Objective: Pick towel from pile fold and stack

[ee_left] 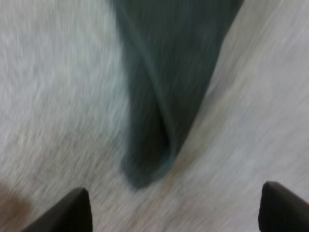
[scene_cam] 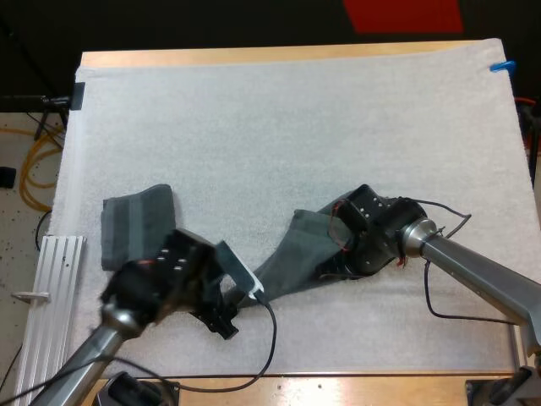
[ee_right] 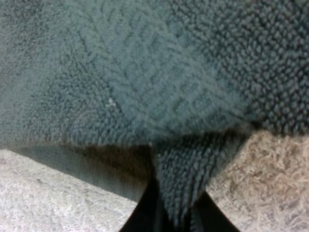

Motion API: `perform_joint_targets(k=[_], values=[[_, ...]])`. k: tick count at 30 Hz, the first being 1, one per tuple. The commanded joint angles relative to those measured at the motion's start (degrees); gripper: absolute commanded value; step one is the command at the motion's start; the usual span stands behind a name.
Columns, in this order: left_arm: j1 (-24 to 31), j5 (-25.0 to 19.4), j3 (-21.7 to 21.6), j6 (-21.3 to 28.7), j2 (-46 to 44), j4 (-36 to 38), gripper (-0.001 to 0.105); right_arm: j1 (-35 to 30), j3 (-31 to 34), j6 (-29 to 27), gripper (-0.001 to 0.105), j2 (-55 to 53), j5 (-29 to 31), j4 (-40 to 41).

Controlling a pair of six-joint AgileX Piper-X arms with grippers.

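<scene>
Grey-green towel (scene_cam: pixel 294 250) on mat (scene_cam: pixel 296 127) | right claw (ee_right: pixel 170 216) pinching it | left claw (ee_left: pixel 176 209) wide, at its corner

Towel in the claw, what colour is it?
The towel is dark grey-green; the right wrist view shows it best.
</scene>
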Motion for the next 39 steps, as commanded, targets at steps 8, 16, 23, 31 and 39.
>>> perform_joint_targets(k=[8, 16, 23, 31, 39], values=[[-2.3, -9.9, 0.7, 0.1, 12.5, -5.8, 0.067, 0.1, -0.1, -0.3, 0.000, -0.5, 0.3, 0.8], [-2.3, -5.3, 0.7, -1.4, 22.7, -8.7, 0.067, 0.1, -0.1, -0.3, 0.000, -0.5, 0.3, 0.9], [-2.3, -3.5, 0.7, -4.5, 28.1, -8.7, 0.048, 0.1, -0.1, -0.3, 0.000, -0.5, 0.3, 0.9], [-2.3, 1.1, 0.7, -4.7, 28.1, -8.7, 0.000, 0.1, -0.1, -1.5, 0.000, -0.8, 0.3, 1.2], [0.8, 30.0, 0.7, -10.6, 27.7, -8.7, 0.000, 0.1, -0.1, -8.9, 0.000, -10.0, 11.7, 8.9]])
